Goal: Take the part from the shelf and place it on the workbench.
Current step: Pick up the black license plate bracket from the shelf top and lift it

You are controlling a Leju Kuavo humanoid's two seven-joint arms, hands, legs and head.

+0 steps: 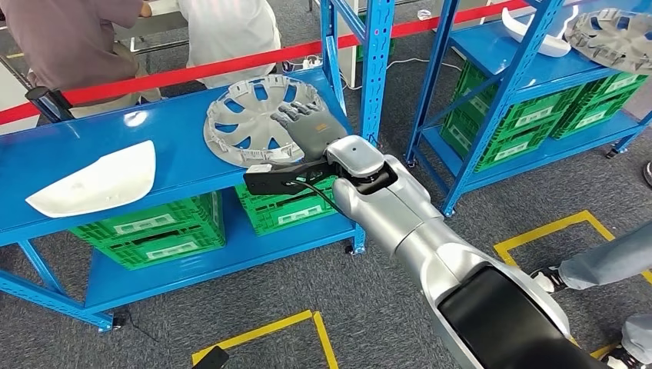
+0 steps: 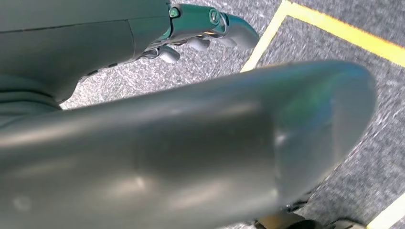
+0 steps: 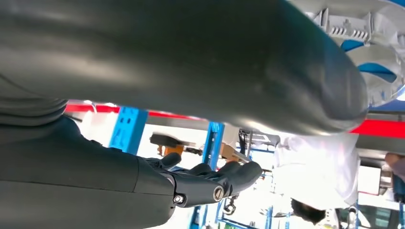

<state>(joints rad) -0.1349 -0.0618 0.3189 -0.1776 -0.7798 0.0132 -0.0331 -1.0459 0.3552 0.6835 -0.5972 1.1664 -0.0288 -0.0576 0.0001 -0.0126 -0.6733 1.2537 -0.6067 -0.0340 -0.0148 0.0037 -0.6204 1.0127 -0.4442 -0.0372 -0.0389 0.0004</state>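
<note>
I'm reaching right robot hand, fingers spread, nothing gripped, over grey wheel cover lying at blue shelf's right front edge. Risk: thin rim slipping, sliding off edge.

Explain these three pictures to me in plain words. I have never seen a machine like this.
This is a two-legged humanoid robot with silver arms and many-fingered hands. The wide picture is from its head, looking down. Its right hand reaches over a blue shelf and hovers above a grey wheel cover, the part it must fetch; it does not grip it yet. A white curved part lies further left, and green crates sit below.

The other two pictures come from cameras at the wrists, so they look turned. One shows the left hand above grey floor, holding nothing. People stand behind a red barrier.
</note>
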